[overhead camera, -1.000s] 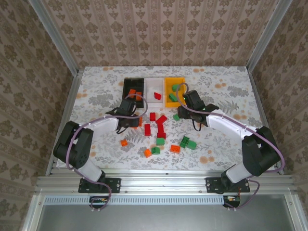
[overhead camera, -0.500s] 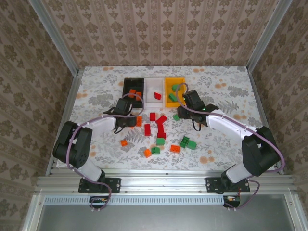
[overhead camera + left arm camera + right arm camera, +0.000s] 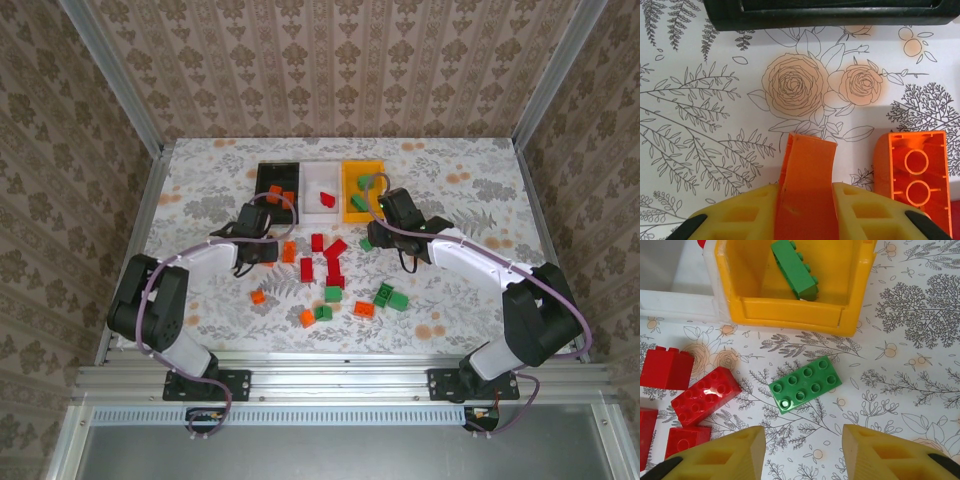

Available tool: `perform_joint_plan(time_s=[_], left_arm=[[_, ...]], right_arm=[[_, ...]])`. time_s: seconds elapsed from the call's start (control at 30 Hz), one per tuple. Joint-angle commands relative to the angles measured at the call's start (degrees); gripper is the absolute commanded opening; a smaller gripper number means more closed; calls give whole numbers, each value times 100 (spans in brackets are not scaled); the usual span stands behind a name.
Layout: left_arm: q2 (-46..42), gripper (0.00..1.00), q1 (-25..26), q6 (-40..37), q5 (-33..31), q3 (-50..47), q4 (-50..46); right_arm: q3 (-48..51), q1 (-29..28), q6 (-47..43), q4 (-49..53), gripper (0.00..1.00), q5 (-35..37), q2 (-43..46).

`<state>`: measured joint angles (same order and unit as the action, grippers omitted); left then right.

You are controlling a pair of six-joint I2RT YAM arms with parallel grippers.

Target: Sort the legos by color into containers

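Note:
My left gripper (image 3: 807, 202) is shut on an orange lego (image 3: 806, 180), held upright just above the table. The black container (image 3: 825, 12) is a short way ahead of it. Another orange lego (image 3: 912, 177) lies on its side to the right. My right gripper (image 3: 802, 455) stands open above the table, a green lego (image 3: 805, 384) lying studs-up just ahead of its fingers. Beyond that is the yellow container (image 3: 790, 312) with a green lego (image 3: 795, 267) inside. From above, the black (image 3: 262, 180), white (image 3: 310, 185) and yellow (image 3: 347, 190) containers stand side by side.
Red legos (image 3: 705, 395) lie left of my right gripper, beside the white container's wall (image 3: 675, 302). In the top view, loose red (image 3: 306, 268), green (image 3: 390, 297) and orange (image 3: 258, 296) legos are scattered over the middle of the flowered table.
My left gripper has shifted slightly left, away from the lying orange lego, and its jaws have narrowed on the orange lego. The right arm has not moved.

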<state>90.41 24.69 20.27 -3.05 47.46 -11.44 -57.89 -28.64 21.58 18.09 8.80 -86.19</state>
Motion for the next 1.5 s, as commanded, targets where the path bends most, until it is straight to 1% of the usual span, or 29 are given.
perform_joint_plan(time_s=[0.0,0.27,0.37,0.47,0.57,0.67,0.93,1.0,1.1,1.17,1.23,1.33,1.4,1.47], left_arm=[[-245,28,-17,-44,-80,107,-267],[-386,26,-18,-41,-116,299,-420],[-434,27,-18,-91,-184,592,-575],[-332,27,-45,-150,-235,1125,-742],[1,27,-79,-227,-258,1797,-926],[524,27,-140,-242,-185,2461,-952],[2230,26,-336,-296,79,4383,-1313],[2524,26,-380,-276,39,4712,-1402],[2888,26,-440,-216,160,5062,-1480],[3037,30,-445,-217,183,5191,-1509],[3079,36,-446,-221,317,5224,-1487],[2960,49,-436,-233,405,5191,-1466],[2753,62,-430,-234,494,5071,-1404],[2456,66,-402,-252,526,4929,-1364]], right_arm=[[50,-44,-28,-63,45,157,170],[58,-54,-31,-76,45,190,164],[51,-51,-25,-85,45,194,147],[58,-54,-20,-87,45,166,129],[59,-49,-19,-102,45,158,113],[70,-53,-14,-109,45,131,127],[123,-50,23,-159,45,-1,189],[133,-53,31,-157,45,-31,216],[149,-54,45,-175,45,-62,269],[156,-54,49,-174,45,-95,270],[170,-54,61,-178,45,-104,274],[190,-54,66,-194,46,-99,267],[186,-62,65,-190,46,-104,269],[199,-71,70,-193,46,-98,295]])
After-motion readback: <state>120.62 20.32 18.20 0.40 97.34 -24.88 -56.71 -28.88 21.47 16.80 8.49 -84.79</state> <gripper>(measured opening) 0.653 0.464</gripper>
